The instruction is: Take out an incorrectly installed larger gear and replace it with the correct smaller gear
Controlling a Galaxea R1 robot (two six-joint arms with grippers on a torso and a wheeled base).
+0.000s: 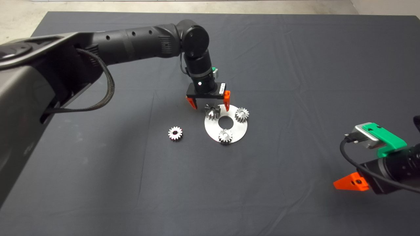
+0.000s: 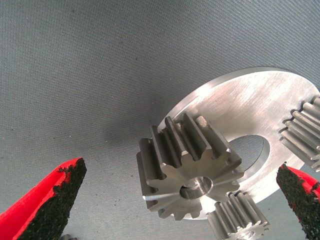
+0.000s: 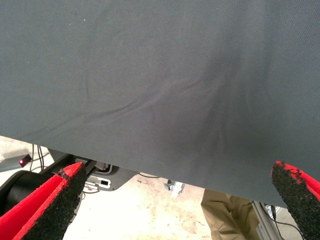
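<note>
Head view: the left arm reaches in from the left edge and hangs its pincer (image 1: 209, 104) over the far rim of a round steel disc (image 1: 238, 131) lying near the middle of the dark mat (image 1: 295, 65) on the bench. The pincer's two red fingers are spread apart, one on each side of the larger gear (image 1: 212, 112), which stands on the upper left part of the disc; neither finger visibly touches it. Two small shiny gears also sit on the disc, one at its upper right (image 1: 242, 114) and one at its lower edge (image 1: 225, 136), around the disc's centre hole. The smaller gear (image 1: 175, 133) lies flat on the mat, apart from the disc, to its left.

In the left wrist view, the larger gear (image 2: 187, 172) fills the space between the black pads (image 2: 60, 200), clear of both, its thick teeth and round bore plain to see.

The right pincer (image 1: 352, 183) waits at the lower right edge of the head view. In the right wrist view its fingers (image 3: 50, 205) stand wide apart with nothing between them, above the mat's edge, with floor, cables and a person's trouser leg (image 3: 227, 217) beyond.
</note>
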